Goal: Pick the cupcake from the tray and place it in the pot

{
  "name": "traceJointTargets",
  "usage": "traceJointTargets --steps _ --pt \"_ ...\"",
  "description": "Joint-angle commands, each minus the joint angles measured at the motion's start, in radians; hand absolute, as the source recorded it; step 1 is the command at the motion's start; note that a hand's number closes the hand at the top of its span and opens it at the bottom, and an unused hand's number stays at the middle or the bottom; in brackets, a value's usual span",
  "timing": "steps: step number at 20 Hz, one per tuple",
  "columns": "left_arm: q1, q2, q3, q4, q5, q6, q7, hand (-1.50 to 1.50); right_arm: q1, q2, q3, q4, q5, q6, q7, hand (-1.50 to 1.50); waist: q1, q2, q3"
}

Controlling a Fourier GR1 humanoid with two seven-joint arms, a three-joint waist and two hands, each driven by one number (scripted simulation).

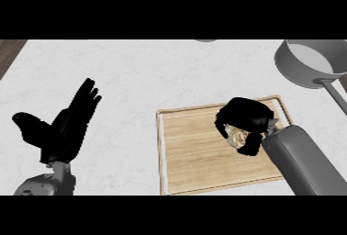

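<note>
On the wooden tray (196, 151), toward its far right corner, right hand (245, 117) sits knuckles-up, fingers and thumb curled down around the cupcake (237, 136). Only a pale, creamy-tan patch of the cupcake shows beneath the palm; the rest is hidden by the hand. Cannot tell whether the cupcake rests on the tray or is lifted clear of it. Right forearm (305, 160), grey, comes in from the lower right across the tray's right edge. Tray is light wood with a raised rim, lying on the white marbled counter (136, 78). Pot (293, 69), grey with a pale inside, stands at the far right corner of the counter, beyond the tray and apart from it, its handle (335, 96) pointing back toward the robot. Left hand (64, 126) rests at the left, open, fingers straight and up, thumb spread, holding nothing.
</note>
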Motion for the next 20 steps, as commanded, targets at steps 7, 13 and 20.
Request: traceJointTargets --steps 7,13,20 --pt "0.054 0.024 0.074 -0.012 -0.004 0.036 -0.008 0.0 0.193 -0.218 -0.548 0.152 -0.088 -0.099 0.317 1.5 -0.147 -0.003 0.006" --pt "0.05 0.024 0.045 -0.022 -0.009 0.013 -0.008 0.0 0.236 -0.324 -0.825 0.188 -0.137 -0.256 0.461 1.5 -0.065 -0.005 0.001" --pt "0.001 -0.006 0.013 0.045 -0.026 0.005 -0.029 0.0 0.285 -0.448 -1.003 0.103 -0.273 -0.251 0.349 1.5 -0.027 -0.001 0.0"
